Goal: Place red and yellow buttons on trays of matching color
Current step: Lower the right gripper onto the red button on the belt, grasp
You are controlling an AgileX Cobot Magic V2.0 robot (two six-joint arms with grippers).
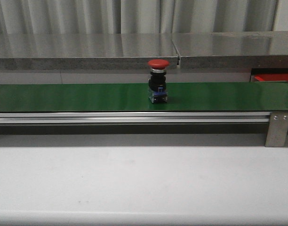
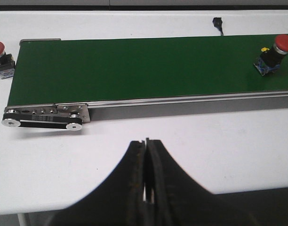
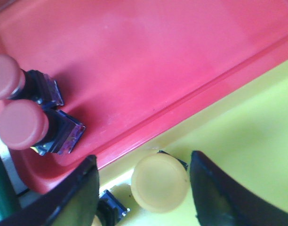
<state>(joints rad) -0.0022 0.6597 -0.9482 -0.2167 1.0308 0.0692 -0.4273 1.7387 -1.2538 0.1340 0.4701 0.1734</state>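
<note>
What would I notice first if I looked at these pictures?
A red button standing alone in the middle of the long green belt. In the right wrist view, a bright red tray holds two red buttons, and the open right gripper straddles a yellow button on the yellow tray beside it.

Nothing to read here: no lettering, number or brand shows on the green belt (image 1: 87, 96), on the red button (image 1: 158, 81) standing on it, or on the red tray (image 3: 148, 61). The buttons' blue bases carry marks too blurred to make out.
</note>
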